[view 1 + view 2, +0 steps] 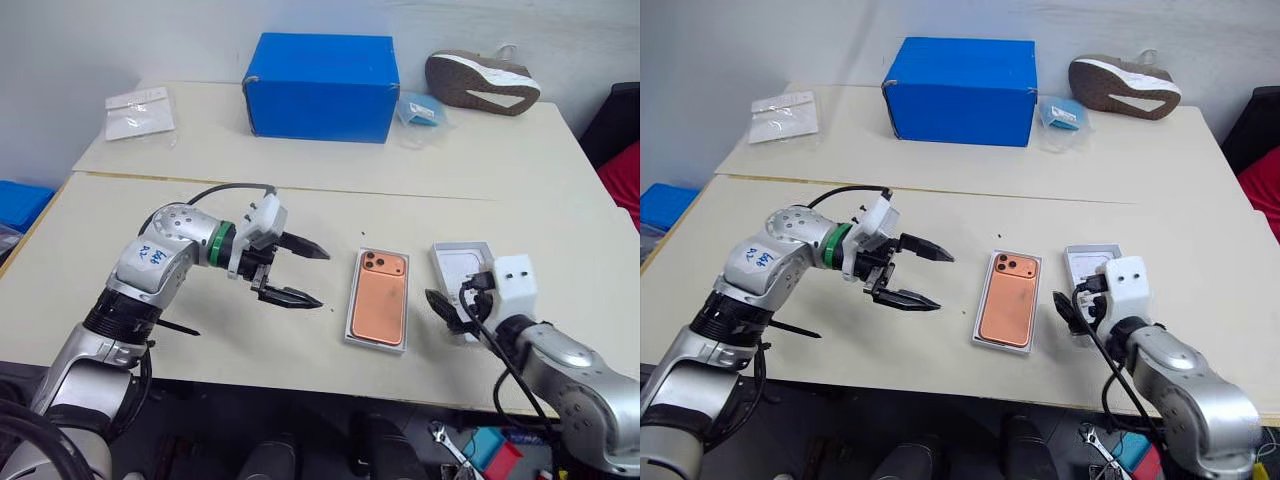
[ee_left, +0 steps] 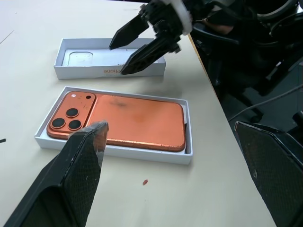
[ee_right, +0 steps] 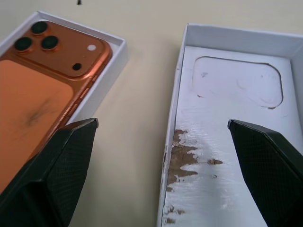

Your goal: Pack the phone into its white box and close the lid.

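Note:
The orange phone (image 1: pixel 380 297) lies camera side up inside the shallow white box (image 1: pixel 350 312) at the middle of the near table. Just to its right, the lid (image 1: pixel 456 264) lies open side up; its white inner face shows an oval recess and torn brown patches. My left gripper (image 1: pixel 320 277) hovers open to the left of the phone, fingers pointing at it, holding nothing. At the lid's near end my right gripper (image 3: pixel 163 124) stands open above the gap between box and lid. It holds nothing.
On the far table stand a big blue box (image 1: pixel 320 88), a shoe (image 1: pixel 482 82), a clear bag with paper (image 1: pixel 140 112) and a small blue packet (image 1: pixel 420 110). A blue bin (image 1: pixel 20 205) sits off the table's left. The box lies near the table's front edge.

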`<act>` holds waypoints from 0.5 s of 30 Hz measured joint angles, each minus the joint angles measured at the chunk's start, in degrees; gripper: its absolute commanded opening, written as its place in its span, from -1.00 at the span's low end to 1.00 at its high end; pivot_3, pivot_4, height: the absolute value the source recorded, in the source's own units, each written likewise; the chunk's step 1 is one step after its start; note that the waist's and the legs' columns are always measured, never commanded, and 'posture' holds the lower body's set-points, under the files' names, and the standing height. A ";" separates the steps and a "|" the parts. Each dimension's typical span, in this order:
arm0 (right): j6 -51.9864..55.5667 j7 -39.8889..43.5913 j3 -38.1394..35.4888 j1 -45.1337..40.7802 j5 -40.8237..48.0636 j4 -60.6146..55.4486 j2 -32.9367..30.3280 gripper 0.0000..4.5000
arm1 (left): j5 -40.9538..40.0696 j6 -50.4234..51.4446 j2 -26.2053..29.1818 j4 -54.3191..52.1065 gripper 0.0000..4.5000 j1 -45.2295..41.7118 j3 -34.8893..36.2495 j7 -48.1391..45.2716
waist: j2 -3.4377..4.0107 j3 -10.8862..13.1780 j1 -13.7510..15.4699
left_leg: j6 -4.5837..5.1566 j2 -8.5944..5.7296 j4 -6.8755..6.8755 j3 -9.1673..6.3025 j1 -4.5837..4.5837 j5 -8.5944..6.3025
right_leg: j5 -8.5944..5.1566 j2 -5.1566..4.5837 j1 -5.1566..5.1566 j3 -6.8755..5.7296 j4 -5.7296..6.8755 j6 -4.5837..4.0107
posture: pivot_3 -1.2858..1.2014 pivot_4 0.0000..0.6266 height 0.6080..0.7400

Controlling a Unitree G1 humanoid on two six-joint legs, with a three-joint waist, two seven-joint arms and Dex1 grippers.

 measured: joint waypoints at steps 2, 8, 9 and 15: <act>-0.37 -0.41 0.99 -0.48 -1.29 2.13 0.89 0.46 | 0.58 -0.23 -0.11 -0.01 1.00 0.13 0.48 -0.08 | 0.00 0.00 0.08 | 0.02 -0.01 0.01 -0.02 -0.03 0.00 | 0.00 -0.02 0.00 -0.03 0.00 0.00 | 0.03 -0.52 1.00; -2.94 -1.38 3.92 -2.03 -4.81 4.91 2.43 -0.50 | 2.36 -0.26 -0.44 -0.03 1.00 0.73 0.94 -0.04 | 0.01 0.00 -0.06 | 0.04 -0.01 0.02 -0.03 -0.02 0.01 | 0.01 0.00 0.00 -0.03 0.03 0.01 | 0.03 -0.52 1.00; -3.13 -1.41 4.10 -1.96 -5.13 4.90 2.48 -0.67 | 2.60 -0.26 -0.44 -0.03 1.00 1.08 1.36 0.07 | 0.01 0.00 -0.11 | 0.04 0.00 0.02 -0.03 -0.02 0.01 | 0.01 0.00 0.00 -0.03 0.03 0.01 | 0.03 -0.52 1.00; -0.60 -1.05 2.77 -0.78 -4.35 1.16 2.90 -0.99 | 4.55 -0.54 -0.41 -0.18 1.00 3.60 2.04 0.13 | 0.03 -0.01 -0.07 | 0.05 -0.02 0.02 -0.03 -0.04 0.01 | 0.01 -0.01 -0.01 -0.02 0.03 0.02 | 0.03 -0.52 1.00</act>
